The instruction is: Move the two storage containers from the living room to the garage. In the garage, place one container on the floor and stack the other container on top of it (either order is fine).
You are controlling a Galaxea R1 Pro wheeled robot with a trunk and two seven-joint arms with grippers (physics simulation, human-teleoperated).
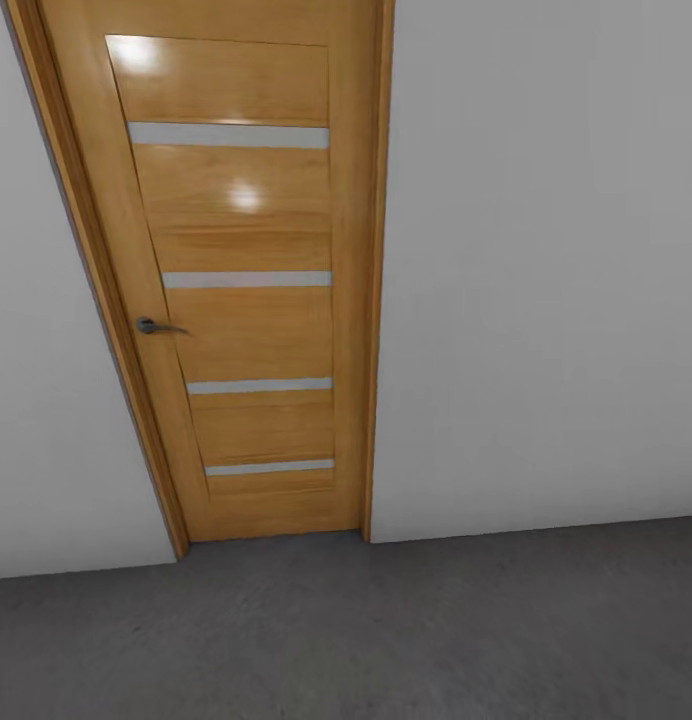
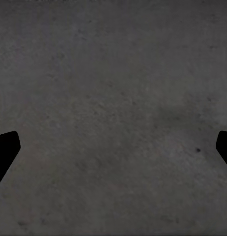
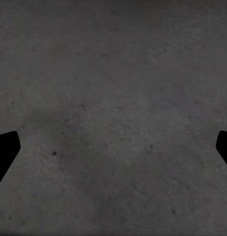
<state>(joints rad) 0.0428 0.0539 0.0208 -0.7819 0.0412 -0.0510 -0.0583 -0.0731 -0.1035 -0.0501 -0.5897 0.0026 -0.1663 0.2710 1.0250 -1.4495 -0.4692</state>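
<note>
The two storage containers are out of view. In the left wrist view my left gripper [image 2: 113, 152] is open, its black fingertips [image 2: 5, 152] far apart at the picture's edges, with only the dark grey speckled floor [image 2: 113, 98] between them. In the right wrist view my right gripper [image 3: 113, 152] is open in the same way, its fingertips [image 3: 5, 152] spread over bare floor [image 3: 113, 98]. Neither holds anything.
The head view faces a closed wooden plank door [image 1: 246, 290] with pale horizontal strips and a metal lever handle [image 1: 151, 326] on its left side. Plain white-grey walls [image 1: 546, 280] flank it. Dark grey concrete floor [image 1: 386, 640] runs along the wall's foot.
</note>
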